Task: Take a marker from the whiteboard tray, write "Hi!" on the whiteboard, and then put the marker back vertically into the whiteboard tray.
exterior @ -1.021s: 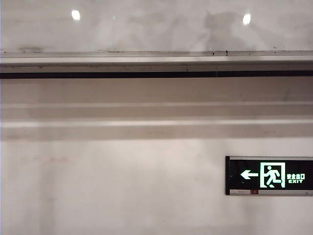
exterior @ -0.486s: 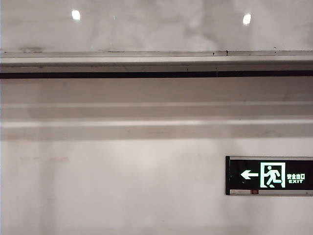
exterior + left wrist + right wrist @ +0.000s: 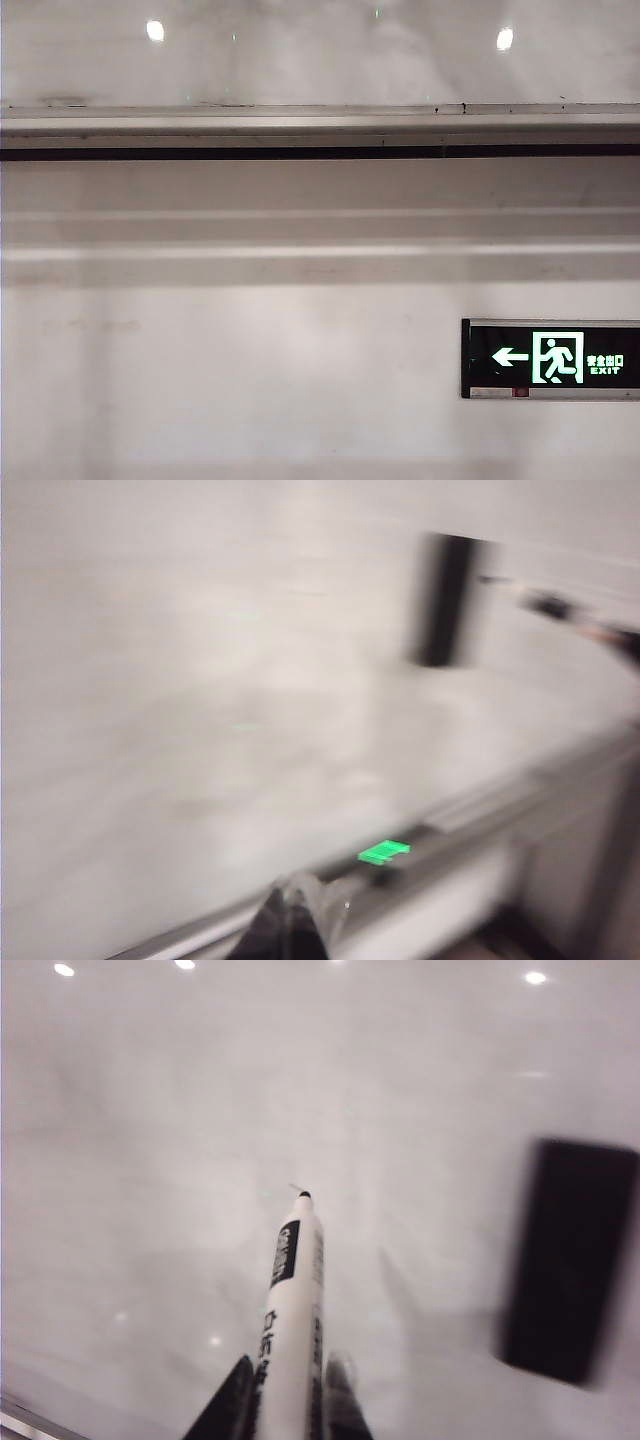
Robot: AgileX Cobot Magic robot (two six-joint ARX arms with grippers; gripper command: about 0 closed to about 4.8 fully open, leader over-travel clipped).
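My right gripper (image 3: 292, 1362) is shut on the marker (image 3: 290, 1290), a white barrel with a black label. Its small dark tip points at the glossy whiteboard (image 3: 200, 1110), right at the surface beside a faint short stroke; I cannot tell whether it touches. My left gripper (image 3: 300, 892) shows only as dark fingertips pressed together, just above the whiteboard tray (image 3: 480, 820), with nothing between them. That view is blurred. In the exterior view the whiteboard (image 3: 320, 60) and the silver tray (image 3: 320, 125) span the top, and neither gripper nor the marker appears there.
A black rectangular block (image 3: 570, 1270) sits on the whiteboard beside the marker, and also shows blurred in the left wrist view (image 3: 445, 600). A black-and-green exit sign (image 3: 550, 358) hangs on the wall below the tray, at the lower right.
In the exterior view only the faint grey reflections on the whiteboard have shifted. The tray and sign are unchanged.
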